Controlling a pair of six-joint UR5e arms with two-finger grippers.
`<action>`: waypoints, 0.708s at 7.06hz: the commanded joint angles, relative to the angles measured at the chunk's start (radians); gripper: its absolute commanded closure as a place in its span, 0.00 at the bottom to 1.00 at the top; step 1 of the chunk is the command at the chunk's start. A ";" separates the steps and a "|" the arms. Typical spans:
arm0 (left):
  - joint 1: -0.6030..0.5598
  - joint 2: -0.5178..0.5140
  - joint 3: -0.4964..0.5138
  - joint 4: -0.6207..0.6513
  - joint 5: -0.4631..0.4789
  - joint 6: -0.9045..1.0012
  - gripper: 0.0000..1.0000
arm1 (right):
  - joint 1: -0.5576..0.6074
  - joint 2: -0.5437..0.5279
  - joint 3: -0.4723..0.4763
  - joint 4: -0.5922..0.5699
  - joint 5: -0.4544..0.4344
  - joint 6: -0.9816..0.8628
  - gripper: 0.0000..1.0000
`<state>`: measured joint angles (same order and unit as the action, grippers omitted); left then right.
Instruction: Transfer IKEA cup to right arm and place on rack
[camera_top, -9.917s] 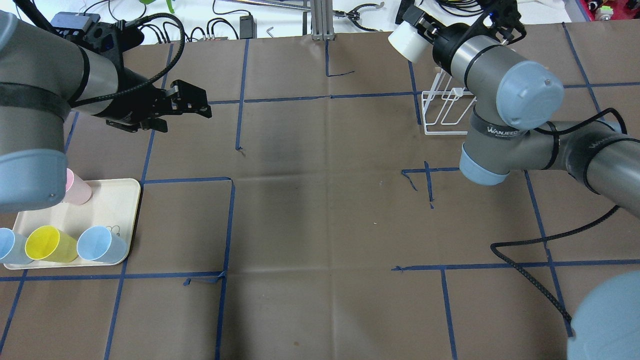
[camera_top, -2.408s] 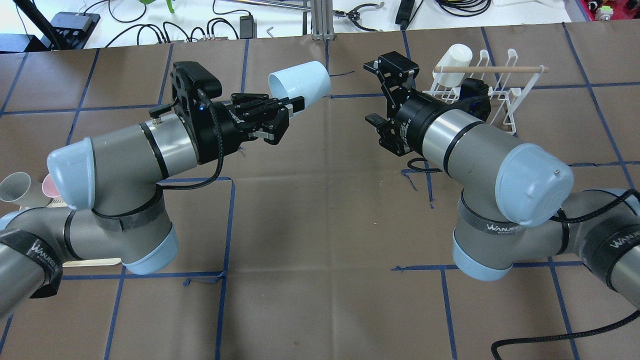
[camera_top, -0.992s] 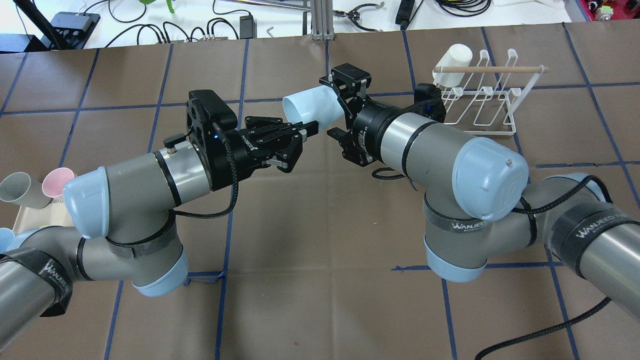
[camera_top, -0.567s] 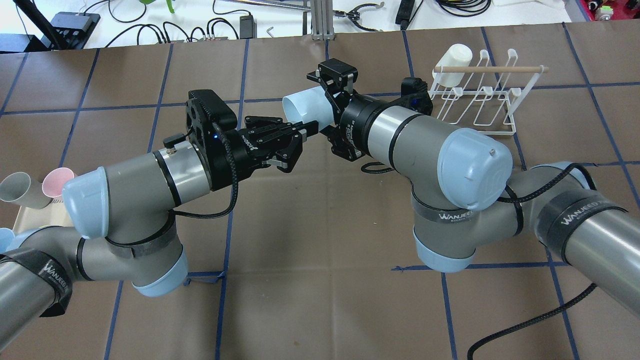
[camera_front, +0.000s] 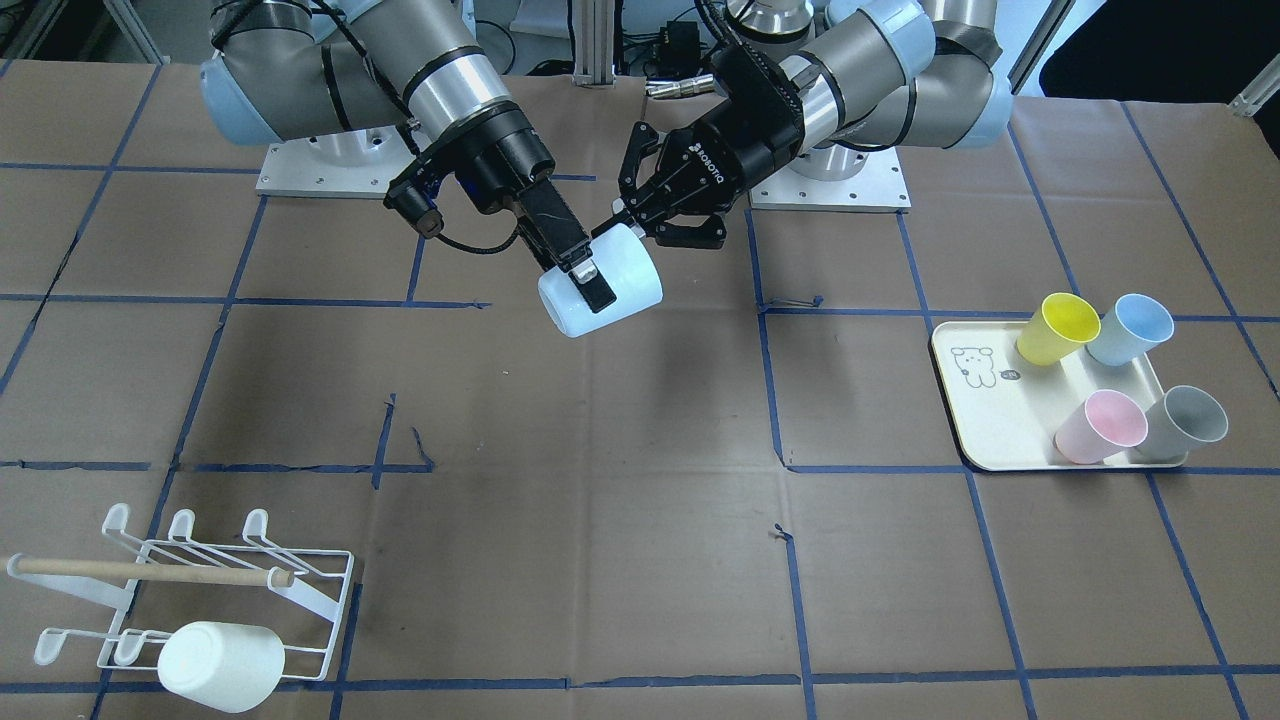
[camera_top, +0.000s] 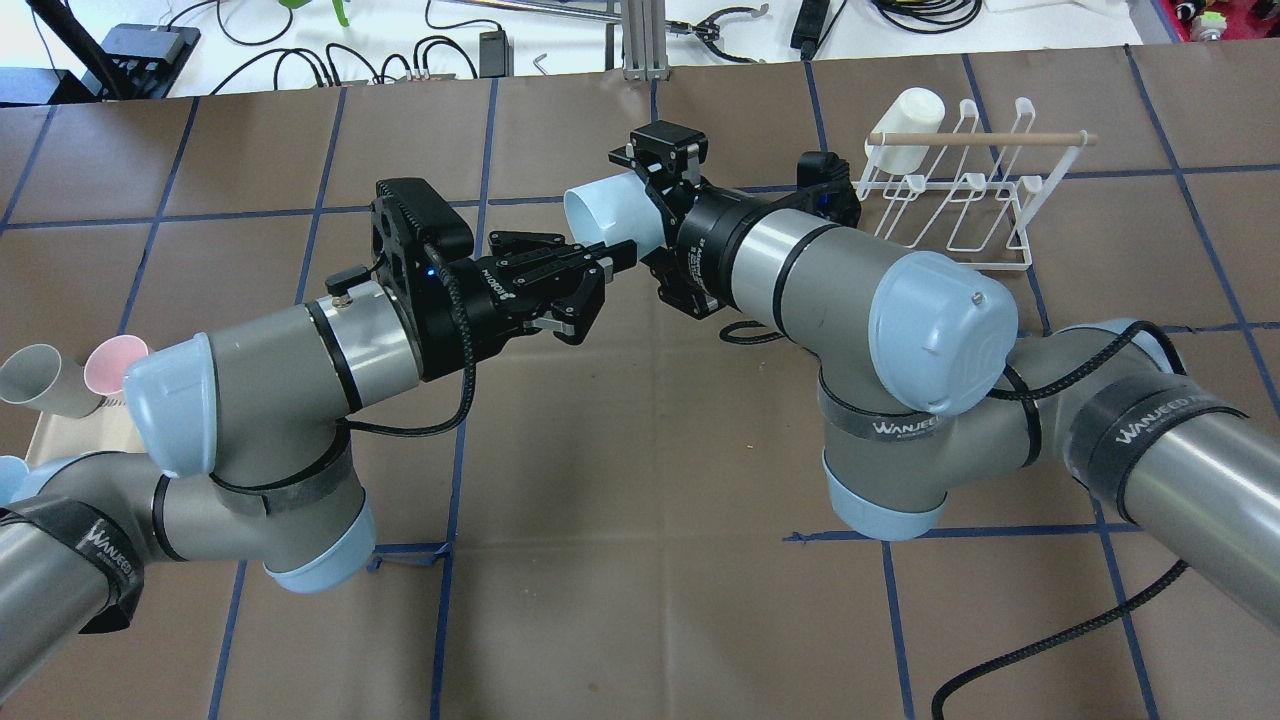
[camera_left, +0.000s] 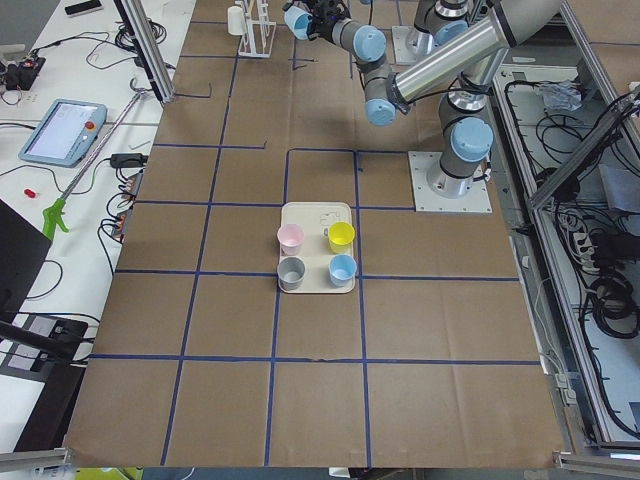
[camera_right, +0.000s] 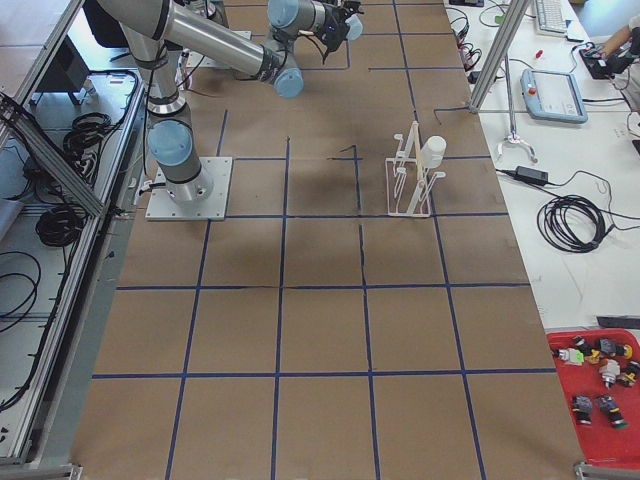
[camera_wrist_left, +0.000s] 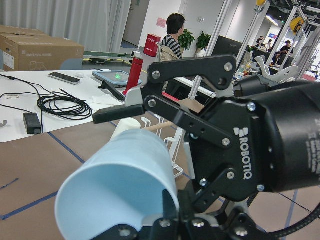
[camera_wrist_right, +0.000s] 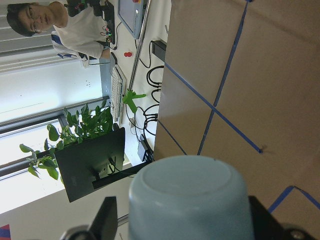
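Note:
A pale blue IKEA cup (camera_top: 610, 205) hangs on its side in mid-air above the table's far middle. My left gripper (camera_top: 605, 265) is shut on its rim wall, one finger inside the mouth, as the left wrist view (camera_wrist_left: 120, 180) shows. My right gripper (camera_top: 645, 215) is open and straddles the cup's closed base; the right wrist view shows the base (camera_wrist_right: 190, 200) between the fingers. In the front view one right finger (camera_front: 585, 275) lies along the cup (camera_front: 625, 270). The white wire rack (camera_top: 980, 139) stands at the far right and carries a white cup (camera_top: 905, 130).
A cream tray (camera_front: 985, 400) at the robot's left holds a yellow cup (camera_front: 1055, 328), a blue cup (camera_front: 1130, 328), a pink cup (camera_front: 1100, 428) and a grey cup (camera_front: 1185, 423). Cables and tools lie beyond the table's far edge. Blue tape lines grid the brown table.
The left gripper brought the blue cup from the tray to mid-table. The right arm left the rack and slid its open fingers over the cup's base, slightly farther in the last second.

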<state>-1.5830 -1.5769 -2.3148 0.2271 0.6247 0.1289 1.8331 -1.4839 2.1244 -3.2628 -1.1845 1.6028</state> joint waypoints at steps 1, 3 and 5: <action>0.000 0.000 0.000 0.000 0.001 0.000 0.93 | 0.000 -0.001 0.000 0.000 0.006 -0.004 0.43; 0.001 0.001 0.009 -0.002 0.003 0.000 0.80 | -0.002 -0.001 0.000 0.000 0.009 -0.006 0.56; 0.001 0.002 0.014 0.000 0.024 -0.002 0.36 | -0.002 -0.002 0.000 0.000 0.009 -0.006 0.61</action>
<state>-1.5816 -1.5751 -2.3030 0.2267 0.6354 0.1285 1.8317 -1.4853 2.1245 -3.2628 -1.1753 1.5969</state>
